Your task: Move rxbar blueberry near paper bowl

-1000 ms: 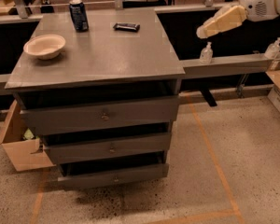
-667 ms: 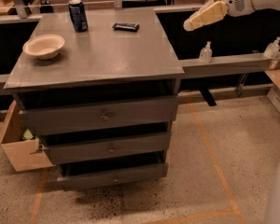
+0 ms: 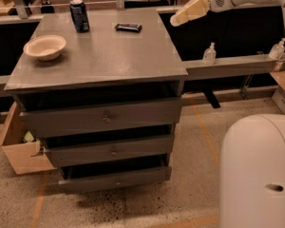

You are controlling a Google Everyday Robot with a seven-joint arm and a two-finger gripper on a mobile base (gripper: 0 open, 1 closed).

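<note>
The rxbar blueberry (image 3: 128, 27), a small flat dark bar, lies at the back of the grey cabinet top (image 3: 109, 61), right of centre. The paper bowl (image 3: 44, 47), cream-white and shallow, sits at the left of the same top. My gripper (image 3: 176, 20), cream-coloured on a white arm, hangs in the air off the cabinet's back right corner. It is to the right of the bar and slightly higher, touching nothing.
An upright dark blue soda can (image 3: 79, 15) stands at the back left, behind the bowl. Below the top are three drawers (image 3: 104, 119). A cardboard box (image 3: 21, 156) is on the floor at left. Two clear bottles (image 3: 209, 54) (image 3: 277, 49) stand on the right ledge. My white arm (image 3: 256, 170) fills the lower right.
My gripper has moved left toward the cabinet's back right corner. More of my white arm has come into view. The bar, bowl and can have not moved.
</note>
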